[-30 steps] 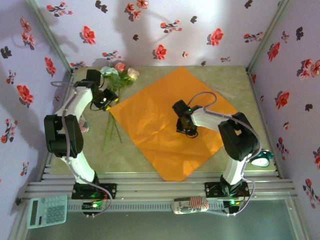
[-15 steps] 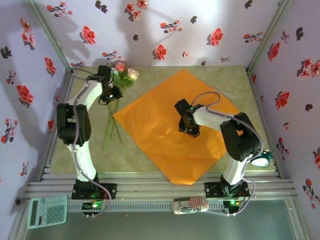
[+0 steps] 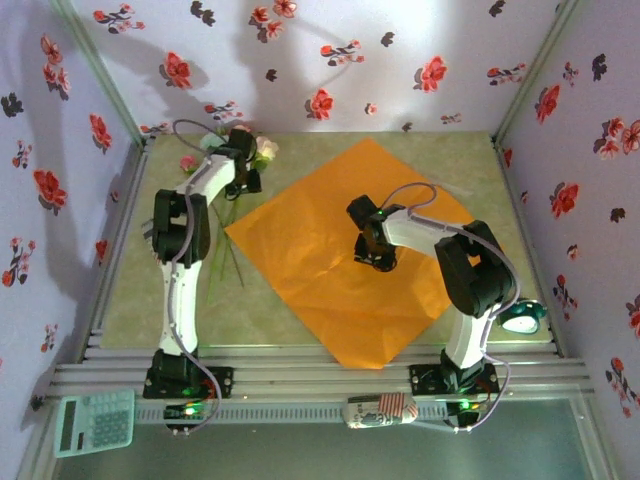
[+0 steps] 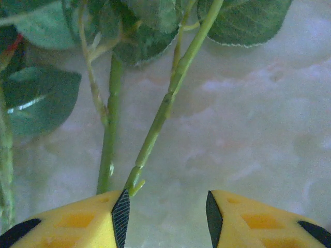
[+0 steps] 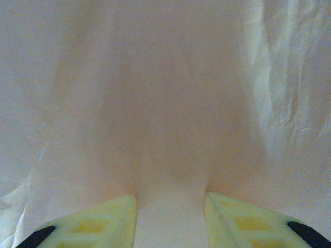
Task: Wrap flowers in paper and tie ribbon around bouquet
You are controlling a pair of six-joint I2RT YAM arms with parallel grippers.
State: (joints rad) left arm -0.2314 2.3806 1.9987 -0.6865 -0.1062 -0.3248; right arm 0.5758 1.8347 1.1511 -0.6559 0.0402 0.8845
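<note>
Top external view shows the left claw (image 3: 250, 182) at the flowers (image 3: 264, 150) in the counter's (image 3: 150, 300) far-left corner, jaws parted and empty, a stem just beside one finger. Right claw (image 3: 377, 258), jaws also apart and gripping nothing, presses on the middle of the orange paper (image 3: 310, 290) lying flat beside the stems

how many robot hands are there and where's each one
2. The left hand is at the stems of the flowers, just left of the paper. The right hand is over the middle of the paper. None seems hidden.
</note>
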